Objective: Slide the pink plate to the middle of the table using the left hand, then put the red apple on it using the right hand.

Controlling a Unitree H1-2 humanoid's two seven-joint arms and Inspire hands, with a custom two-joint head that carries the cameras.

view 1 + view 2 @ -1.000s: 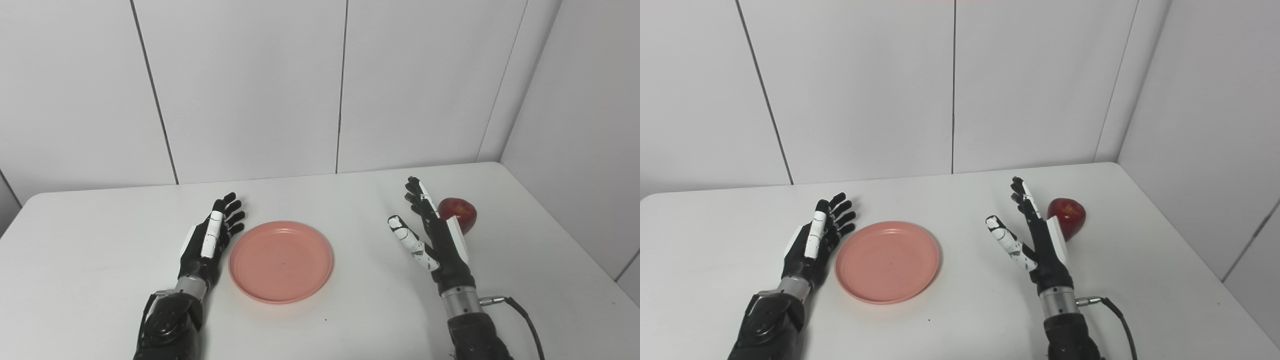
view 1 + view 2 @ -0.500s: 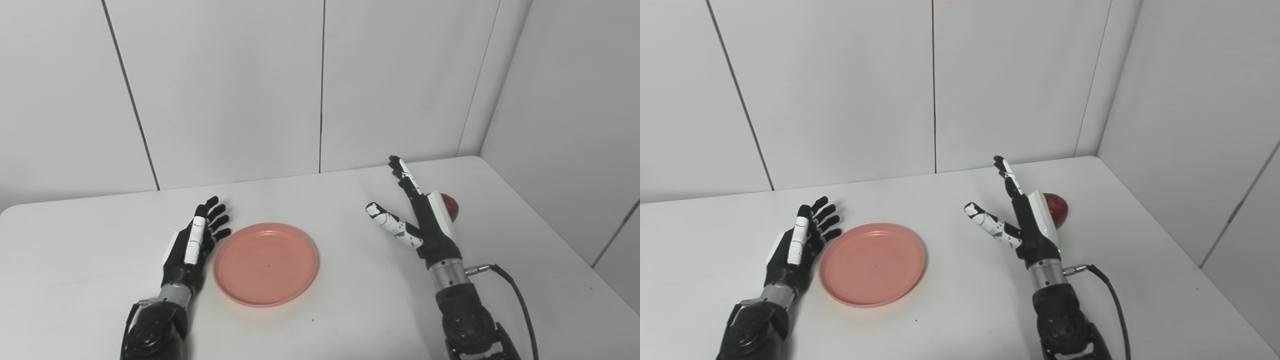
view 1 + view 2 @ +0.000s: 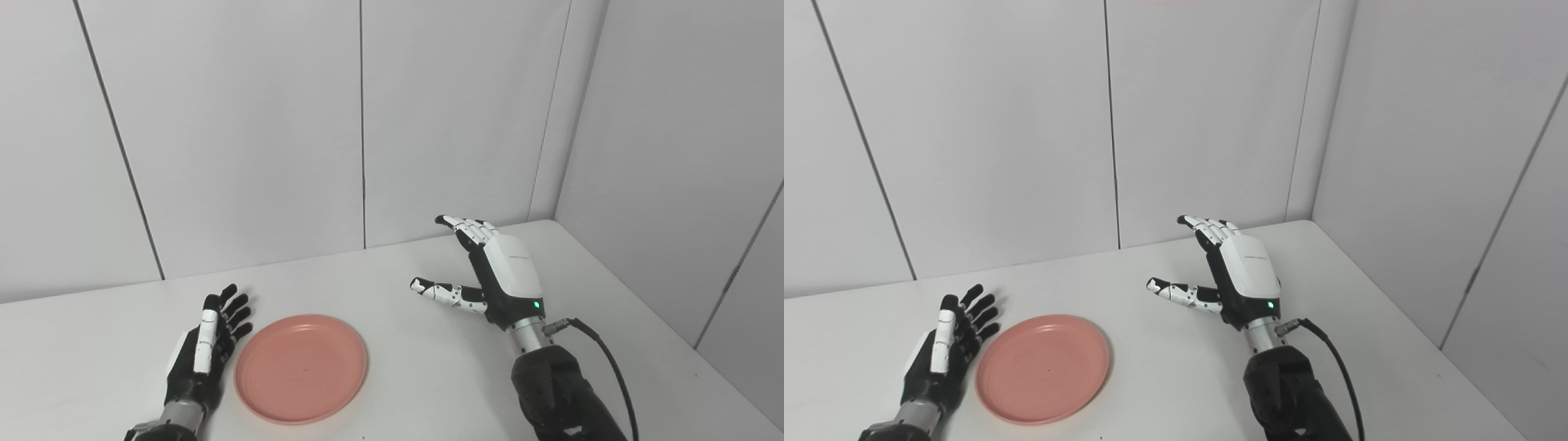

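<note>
Two hands open, empty | step: judged apple pickup, plate point(image 3: 301, 368) lying left of table centre | right hand point(image 3: 490, 275) raised, fingers spread, thumb out, touching nothing | apple hidden, likely behind it | left hand point(image 3: 205, 352) flat just beside plate rim | next: lower right hand around apple

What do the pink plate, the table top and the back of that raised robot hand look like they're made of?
The pink plate looks like moulded plastic or melamine: even matte colour, soft rounded rim, no glaze shine. The table seems a smooth white laminate or plastic top with a faint sheen and rounded edge. The right hand has a glossy white hard-plastic back shell over black parts; whether those are metal or plastic isn't clear.
</note>
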